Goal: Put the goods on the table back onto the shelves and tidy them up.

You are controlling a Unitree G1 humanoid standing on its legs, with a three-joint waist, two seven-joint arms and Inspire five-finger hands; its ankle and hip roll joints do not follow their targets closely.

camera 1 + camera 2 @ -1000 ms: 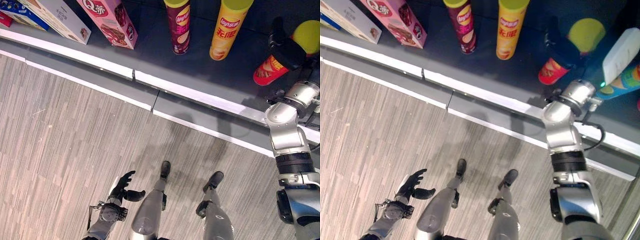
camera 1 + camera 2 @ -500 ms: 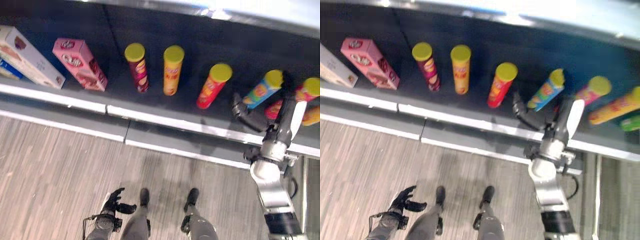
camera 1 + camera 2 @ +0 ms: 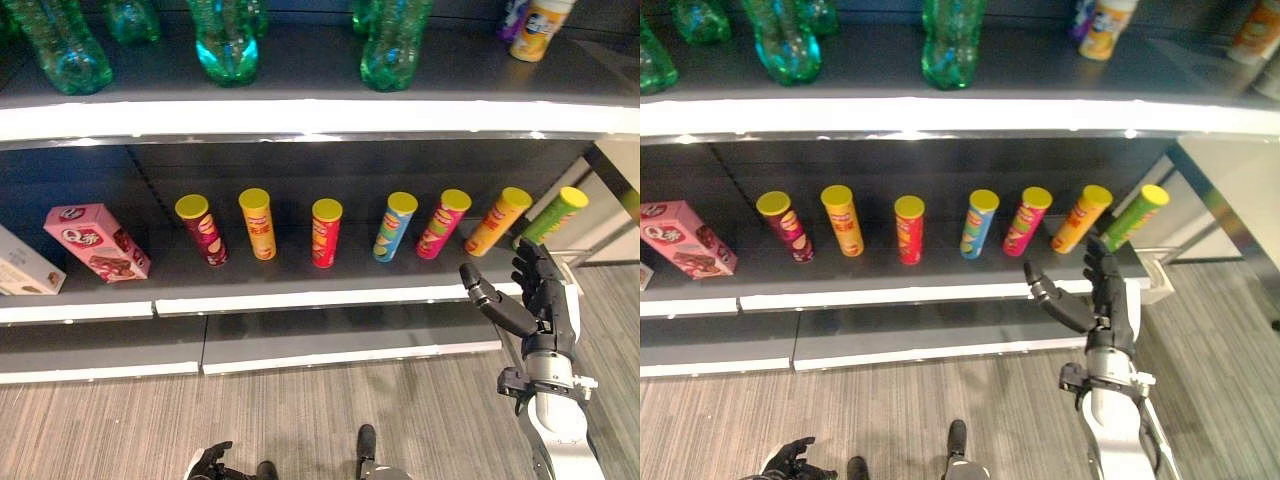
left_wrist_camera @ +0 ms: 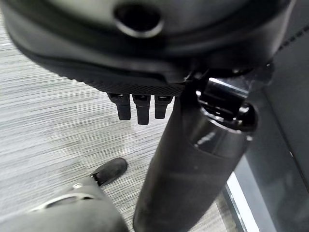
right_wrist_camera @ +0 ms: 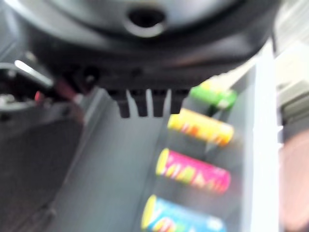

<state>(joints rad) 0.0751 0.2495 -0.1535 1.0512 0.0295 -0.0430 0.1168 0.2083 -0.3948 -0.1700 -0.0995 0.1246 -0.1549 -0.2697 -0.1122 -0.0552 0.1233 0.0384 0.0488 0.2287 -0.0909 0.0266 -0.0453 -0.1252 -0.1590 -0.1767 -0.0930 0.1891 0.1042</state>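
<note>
Dark grey is the lower shelf [image 3: 300, 280], with a white strip along its front edge, and the goods stand on it in one row. At the left end of the shelf a pale box [image 3: 20, 272] is cut by the view's edge. Next to it a pink box [image 3: 95, 242] stands tilted, near the front edge. Then come seven tall cans, each with a yellow or yellow-green lid, standing apart from one another. From left to right these are a maroon can [image 3: 202, 230], a yellow-orange can [image 3: 258, 224], a red can [image 3: 324, 232], a blue can [image 3: 394, 226], a pink can [image 3: 441, 223], an orange can [image 3: 497, 220] and a green can [image 3: 551, 215] at the right end of the shelf. The first three stand nearly upright; the last four lean to the right, the green one the most.

On the upper shelf [image 3: 320, 70] green bottles [image 3: 228, 45] stand in a row, and one more can [image 3: 535, 16] stands near its right end.

The left hand [image 3: 212, 464] hangs low over the wooden floor [image 3: 100, 440]; its fingers [image 4: 138, 107] are loosely bent and hold nothing. The right hand [image 3: 530, 295] is raised in front of the right end of the lower shelf, just before the green can, not touching it. Its fingers [image 3: 538, 265] are spread open with the thumb out to the left, and it is empty.
</note>
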